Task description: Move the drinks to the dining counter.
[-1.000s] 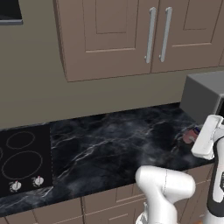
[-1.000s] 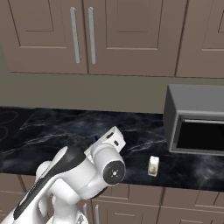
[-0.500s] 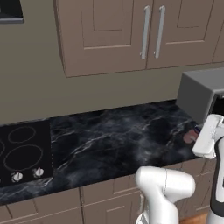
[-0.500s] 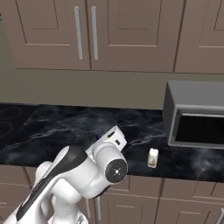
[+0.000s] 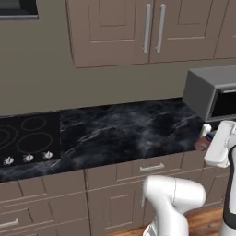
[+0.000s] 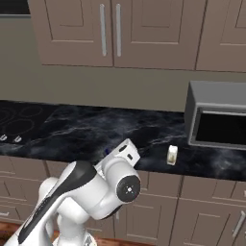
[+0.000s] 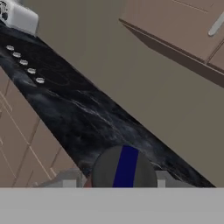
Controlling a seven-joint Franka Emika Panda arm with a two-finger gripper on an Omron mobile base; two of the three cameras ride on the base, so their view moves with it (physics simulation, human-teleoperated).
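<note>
Black marble worktop (image 5: 124, 133) runs below brown cabinets; toaster oven (image 6: 218, 120) sits at its right end. Carton (image 6: 172, 154) stands near the front edge. Gripper (image 7: 125, 177) appears clamped on the can (image 7: 124, 168), apparently lifted. Judged step: carrying the first drink; next, drive to the dining counter. Hand view alone shows the grip; right base view, the whole carton.
</note>
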